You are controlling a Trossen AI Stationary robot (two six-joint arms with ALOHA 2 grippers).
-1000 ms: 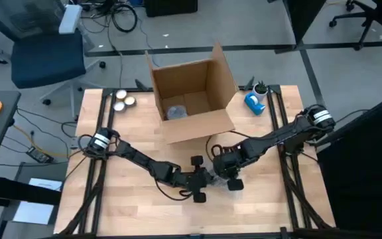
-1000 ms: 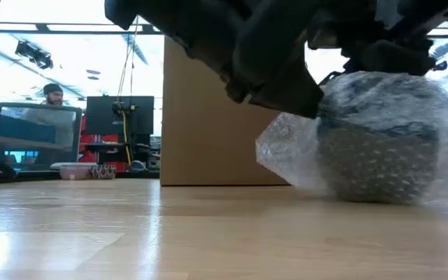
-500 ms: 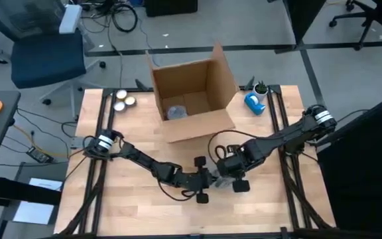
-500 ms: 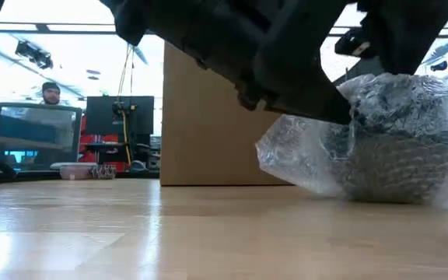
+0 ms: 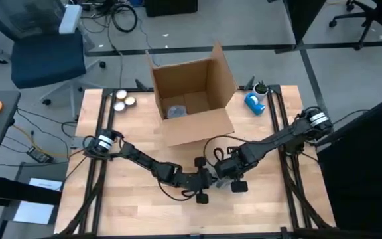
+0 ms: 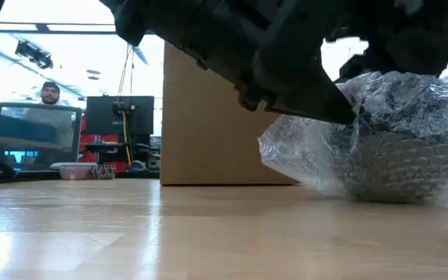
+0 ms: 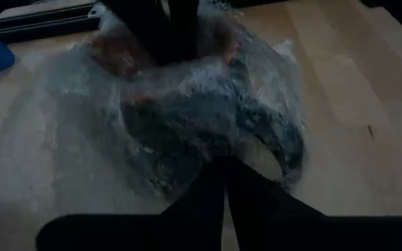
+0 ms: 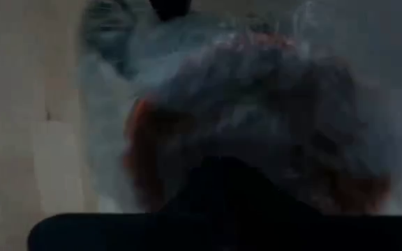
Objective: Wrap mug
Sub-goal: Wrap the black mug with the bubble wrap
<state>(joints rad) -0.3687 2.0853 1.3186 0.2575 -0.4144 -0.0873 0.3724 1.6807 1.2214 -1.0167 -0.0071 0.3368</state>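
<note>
- Bubble wrap [image 6: 317, 155] is seen drawn around the mug [image 6: 399, 159], which rests on the wooden table [image 5: 138, 199] directly between the two pincers, in front of the cardboard box [image 5: 194, 99]
- The left gripper [image 7: 223, 167] is set against the near side of the bundle; its fingers are seen pressed together in its wrist view, and whether film is pinched between them cannot be told
- The right gripper [image 5: 234, 174] is placed over the bundle from the opposite side, meeting the left one above it; its own view is filled by wrap and dark mug, so whether its fingers are spread or pressed together cannot be told
- The wrapping is judged well advanced: the mug is covered on every side that is shown, and its dark speckled body is seen only through the film
- A loose flap of wrap is left sticking out on the side towards the left gripper, so tucking or folding that end is judged to remain
- No tape or other fastening is seen on the bundle
- A blue tape dispenser [image 5: 254, 102] and three small tins [image 5: 122, 99] are left well apart from both pincers, beside the box
</note>
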